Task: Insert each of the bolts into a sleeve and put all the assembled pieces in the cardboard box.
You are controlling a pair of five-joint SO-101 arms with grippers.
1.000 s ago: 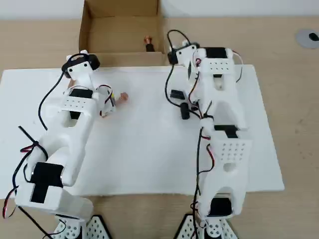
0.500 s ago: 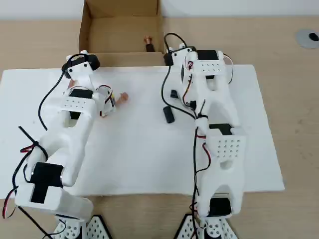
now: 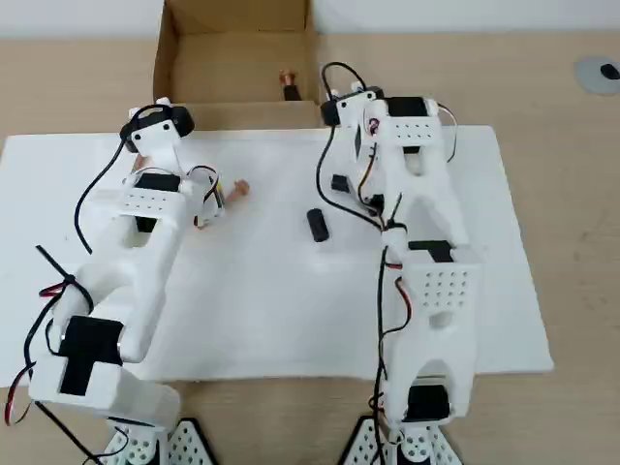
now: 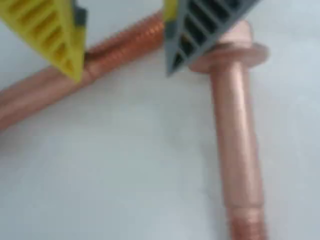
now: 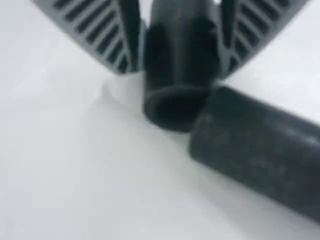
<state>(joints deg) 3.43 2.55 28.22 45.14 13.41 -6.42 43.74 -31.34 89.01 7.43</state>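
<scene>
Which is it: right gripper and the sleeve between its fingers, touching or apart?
Touching. Right wrist view: the right gripper pinches the sleeve, fingers against both its sides.

Wooden tabletop (image 3: pixel 562 145), light brown. White sheet (image 3: pixel 281 310) covers most of it. Cardboard box (image 3: pixel 167 68) stands open at the far edge, touching the sheet's far border. On the sheet: one black sleeve (image 3: pixel 317 225) lying near the middle; two copper bolts (image 4: pixel 237 150) close together toward the left. Grey round fitting (image 3: pixel 598 74) at the far right corner. Two arm bases (image 3: pixel 407 441) at the near edge.
</scene>
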